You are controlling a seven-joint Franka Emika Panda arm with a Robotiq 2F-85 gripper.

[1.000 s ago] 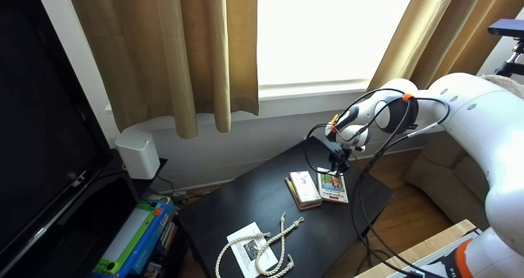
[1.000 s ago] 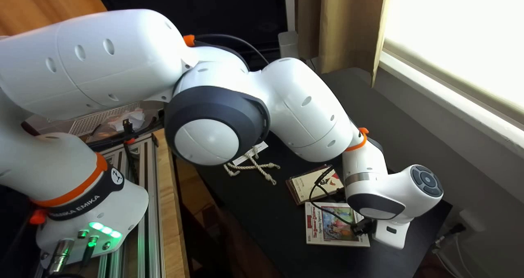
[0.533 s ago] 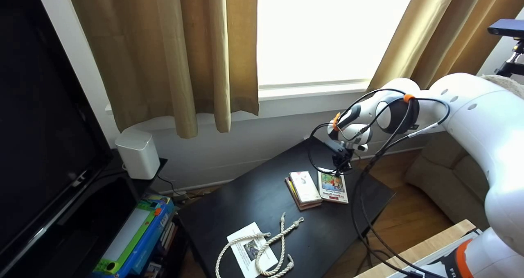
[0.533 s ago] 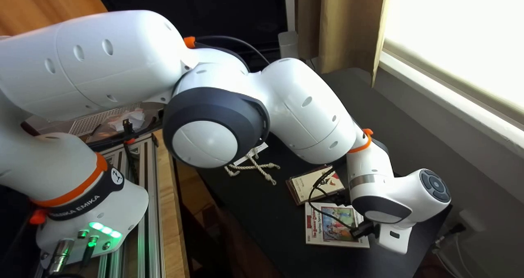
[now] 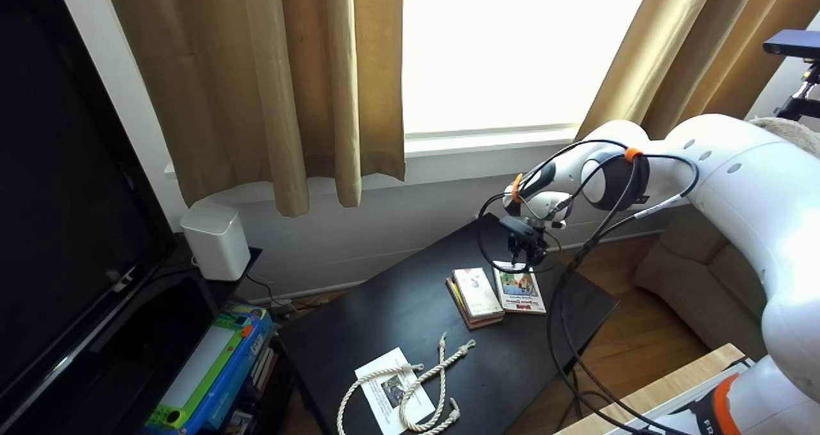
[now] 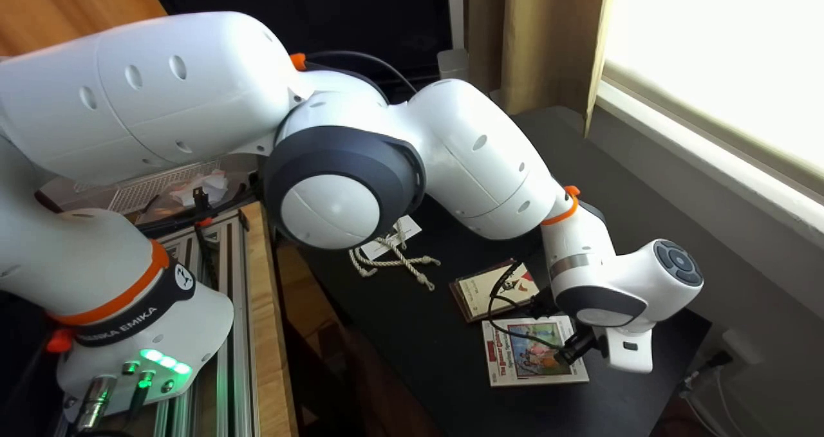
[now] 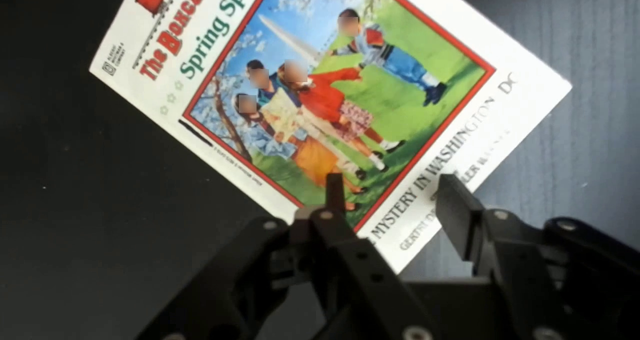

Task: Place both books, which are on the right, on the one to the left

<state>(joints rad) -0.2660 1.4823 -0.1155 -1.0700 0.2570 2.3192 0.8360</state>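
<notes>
At the left is a stack of books (image 5: 477, 293), a cream-covered one on top; beneath it only reddish and yellow edges show, so the covers below are hidden. Right beside this pile a thin white-bordered book with a colourful picture (image 5: 520, 287) lies flat on the table, seen also in the other views as the picture book (image 6: 534, 353) and the same cover (image 7: 320, 104). My gripper (image 7: 392, 185) hovers above its far end, fingers spread apart and nothing between them. In the wrist view both fingertips overlap the cover's lower corner. The stack is outside the wrist view.
The books share a black table (image 5: 397, 313) with a sheet of paper (image 5: 378, 400) and a knotted white rope (image 5: 457, 355) lying partly over it. Loose black cables (image 5: 557, 332) hang from the arm beside the table. A wall with a window and curtains (image 5: 346, 102) stands behind.
The wrist has risen a little. The picture book has shifted and turned slightly on the table. The stack, paper and rope stand as before.
</notes>
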